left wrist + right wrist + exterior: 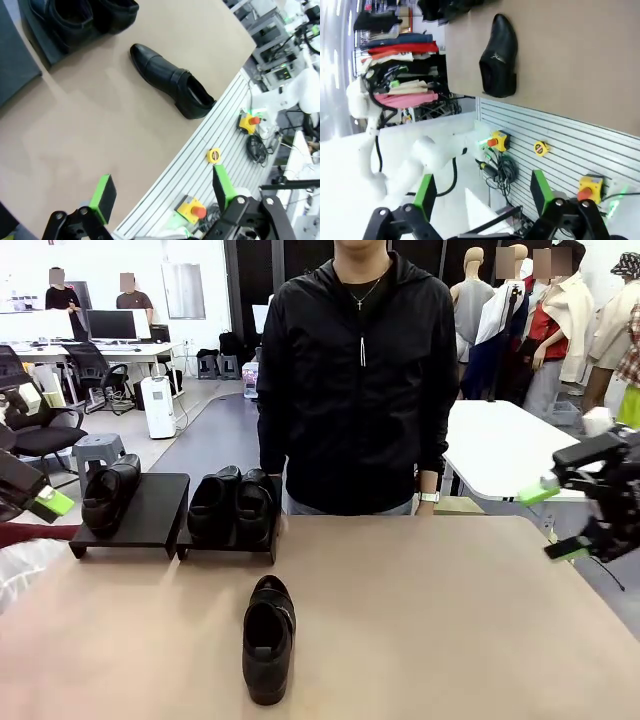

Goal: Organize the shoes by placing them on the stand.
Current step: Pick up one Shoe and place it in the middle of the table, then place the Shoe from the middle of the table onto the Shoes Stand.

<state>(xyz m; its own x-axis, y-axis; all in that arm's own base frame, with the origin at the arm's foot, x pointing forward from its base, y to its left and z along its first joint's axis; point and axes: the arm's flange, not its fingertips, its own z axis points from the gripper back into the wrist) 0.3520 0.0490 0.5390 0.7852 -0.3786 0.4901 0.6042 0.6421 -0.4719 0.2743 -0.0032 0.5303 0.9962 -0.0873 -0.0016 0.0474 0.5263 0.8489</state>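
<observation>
Nearest us, one glossy black leather dress shoe [268, 640] lies alone on the tan table [450, 620], toe toward the person [360, 380], likely awaiting pickup. Three matching shoes [232, 503] already sit on the low matte black stand [160, 510], leaving one free spot. Our left gripper [162, 192] and right gripper [556, 520] hang with jaws apart, holding nothing, at the table's sides.

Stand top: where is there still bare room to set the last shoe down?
The left stand section is bare on its right half, between the single shoe at its left end and the right section, which is crowded with two shoes. The tabletop right of the loose shoe lies open too.
</observation>
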